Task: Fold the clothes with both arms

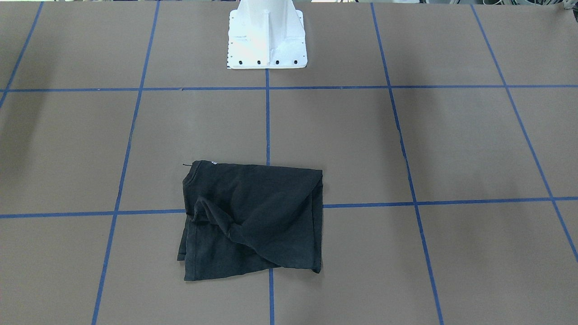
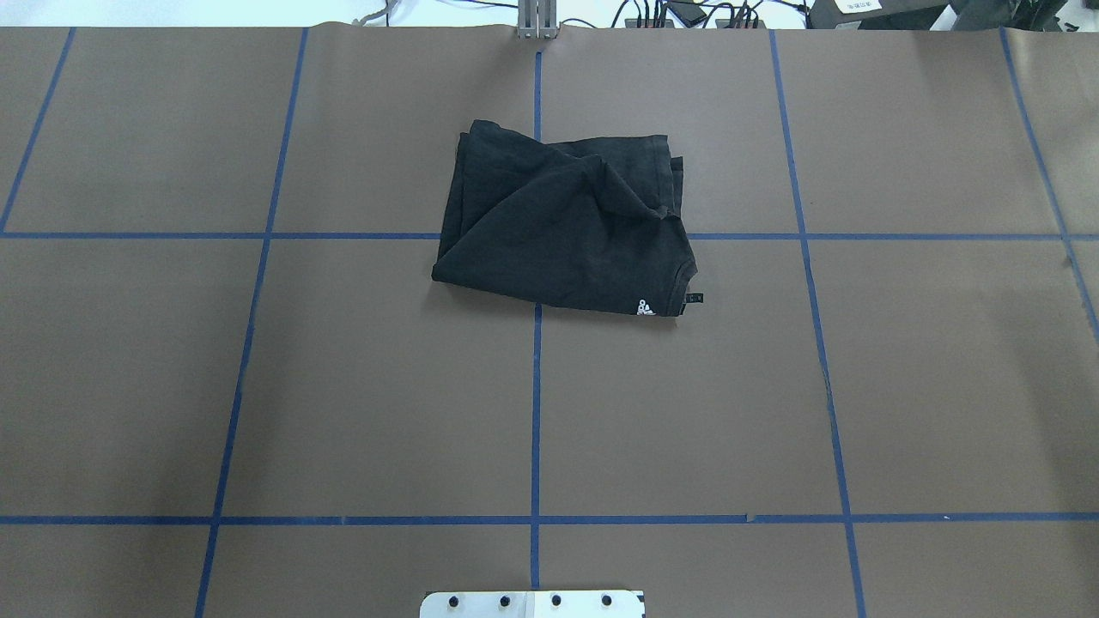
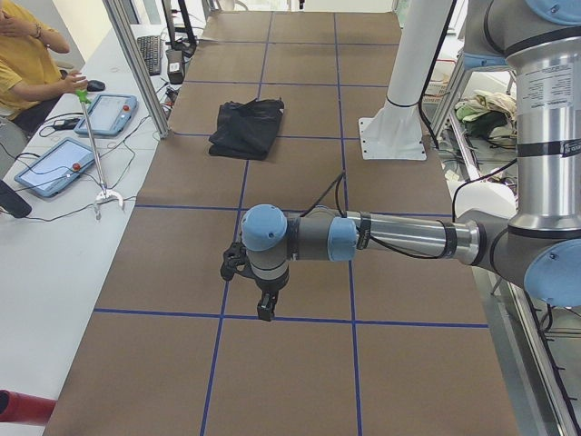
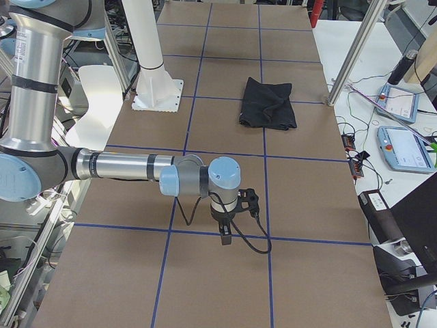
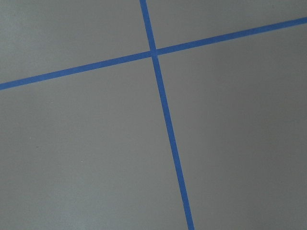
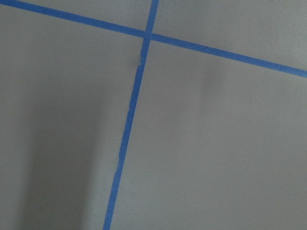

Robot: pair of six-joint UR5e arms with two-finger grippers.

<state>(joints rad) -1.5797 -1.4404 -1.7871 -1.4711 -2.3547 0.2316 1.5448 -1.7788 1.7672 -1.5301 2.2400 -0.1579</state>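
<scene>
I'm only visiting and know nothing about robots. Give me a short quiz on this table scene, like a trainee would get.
1. True or false: neither the left claw nor the right claw touches the black T-shirt.
2. What marks the brown table? A: blue tape lines; B: red circles; C: yellow arrows.
3. Fill in: the T-shirt's small white logo sits at its corner on the robot's ___ side.
Key: 1 true; 2 A; 3 right.
</scene>
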